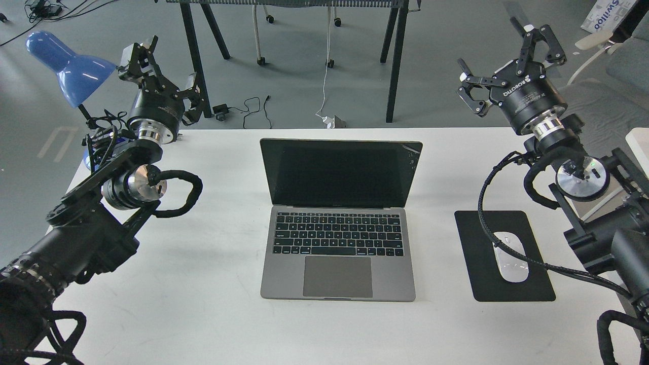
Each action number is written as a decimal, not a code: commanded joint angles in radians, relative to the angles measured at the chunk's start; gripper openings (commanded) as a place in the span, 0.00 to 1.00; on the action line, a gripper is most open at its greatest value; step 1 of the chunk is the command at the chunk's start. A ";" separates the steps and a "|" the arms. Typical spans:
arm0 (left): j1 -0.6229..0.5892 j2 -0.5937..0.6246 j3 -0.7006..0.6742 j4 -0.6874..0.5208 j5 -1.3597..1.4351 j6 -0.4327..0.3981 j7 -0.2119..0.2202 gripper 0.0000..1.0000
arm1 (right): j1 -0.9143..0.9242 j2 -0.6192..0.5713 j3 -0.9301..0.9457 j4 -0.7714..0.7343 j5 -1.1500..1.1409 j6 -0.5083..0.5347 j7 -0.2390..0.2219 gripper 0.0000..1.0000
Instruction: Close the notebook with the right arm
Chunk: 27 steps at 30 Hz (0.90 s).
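Note:
The notebook (338, 223) lies open in the middle of the white table (213, 314), its dark screen upright and facing me, black keys and grey trackpad showing. My right arm comes in from the right edge; its gripper (502, 63), marked ROBOTIQ, hangs open above the table's far right corner, well away from the notebook's screen. My left gripper (165, 68) is raised over the far left corner, also open, holding nothing.
A black mouse pad (537, 284) with a white mouse (511, 256) lies right of the notebook, under my right arm's cable. A blue desk lamp (68, 66) stands at the far left. Black table legs (393, 66) and cables lie on the floor beyond.

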 commanded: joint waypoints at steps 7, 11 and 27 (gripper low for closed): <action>0.000 -0.003 0.000 -0.001 0.001 0.045 0.000 1.00 | 0.001 0.001 -0.018 -0.003 -0.003 -0.008 0.006 1.00; 0.000 -0.003 0.000 -0.001 0.001 0.043 0.000 1.00 | 0.035 -0.008 -0.053 -0.011 -0.026 -0.046 0.004 1.00; 0.000 -0.003 0.000 -0.001 0.001 0.043 0.000 1.00 | 0.345 0.043 -0.463 -0.216 -0.190 -0.152 0.000 1.00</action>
